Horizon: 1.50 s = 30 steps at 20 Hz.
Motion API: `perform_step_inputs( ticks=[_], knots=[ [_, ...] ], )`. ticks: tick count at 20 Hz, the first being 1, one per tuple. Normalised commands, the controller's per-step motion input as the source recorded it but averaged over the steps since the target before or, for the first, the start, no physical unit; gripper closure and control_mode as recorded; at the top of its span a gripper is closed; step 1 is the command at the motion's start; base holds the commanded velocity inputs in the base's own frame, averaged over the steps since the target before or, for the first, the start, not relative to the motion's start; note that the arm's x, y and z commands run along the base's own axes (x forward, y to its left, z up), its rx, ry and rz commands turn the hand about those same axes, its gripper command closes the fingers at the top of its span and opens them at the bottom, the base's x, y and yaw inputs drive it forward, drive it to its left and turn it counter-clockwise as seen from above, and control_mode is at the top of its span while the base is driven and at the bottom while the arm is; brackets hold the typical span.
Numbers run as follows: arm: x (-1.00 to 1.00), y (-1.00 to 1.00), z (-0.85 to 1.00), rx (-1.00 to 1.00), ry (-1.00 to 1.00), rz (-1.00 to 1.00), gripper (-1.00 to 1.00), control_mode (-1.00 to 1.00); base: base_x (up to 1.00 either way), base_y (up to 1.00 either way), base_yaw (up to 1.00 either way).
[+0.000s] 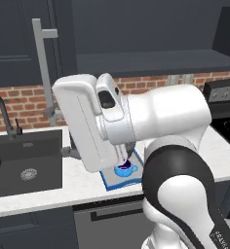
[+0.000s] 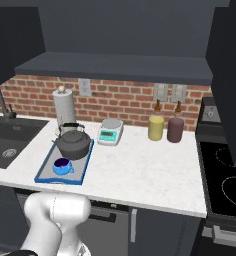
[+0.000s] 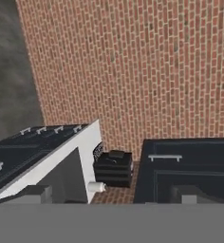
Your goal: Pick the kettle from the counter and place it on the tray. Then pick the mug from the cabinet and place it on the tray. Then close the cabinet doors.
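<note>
On the tabletop (image 2: 140,170), tray (image 2: 46,176) holds kettle (image 2: 73,143) and mug (image 2: 63,166); end effector jaws apart, aimed at brick wall (image 3: 133,66), holding nothing.

Worktop (image 2: 140,170): open stretch between tray (image 2: 45,176) and stove (image 2: 225,185). Rear strip blocked by paper-towel roll (image 2: 64,112), scale (image 2: 110,132), two jars (image 2: 156,127). Tray crowded: kettle (image 2: 73,142), mug (image 2: 62,166).

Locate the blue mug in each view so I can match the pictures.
Left base view: mug low centre, partly behind the arm, on the tray.
Right base view: mug lower left, on the tray, in front of the kettle.
Hand view: no mug.
Shared landmark: the blue-rimmed tray.
</note>
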Motion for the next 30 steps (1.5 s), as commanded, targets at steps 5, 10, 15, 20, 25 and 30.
perform_step_inputs(
  ticks=[5,10,15,20,25,30],
  knots=[
    [0.01,0.54,0.05,0.01,0.0,0.0,-1.0,-1.0,0.0,0.0,0.0],
    [0.2,0.41,-0.11,0.08,0.0,-0.08,-1.0,-1.0,0.0,0.0,0.0],
    [0.53,0.07,-0.11,0.07,0.0,-0.15,-1.0,-1.0,0.0,0.0,0.0],
    [0.54,0.0,-0.17,0.08,0.0,-0.12,-1.0,-1.0,0.0,0.0,0.0],
    [0.4,-0.12,-0.12,0.02,0.0,-0.03,-1.0,-1.0,0.0,0.0,0.0],
    [0.32,-0.46,-0.02,0.0,0.0,-0.03,-1.0,-1.0,0.0,0.0,0.0]
  ],
)
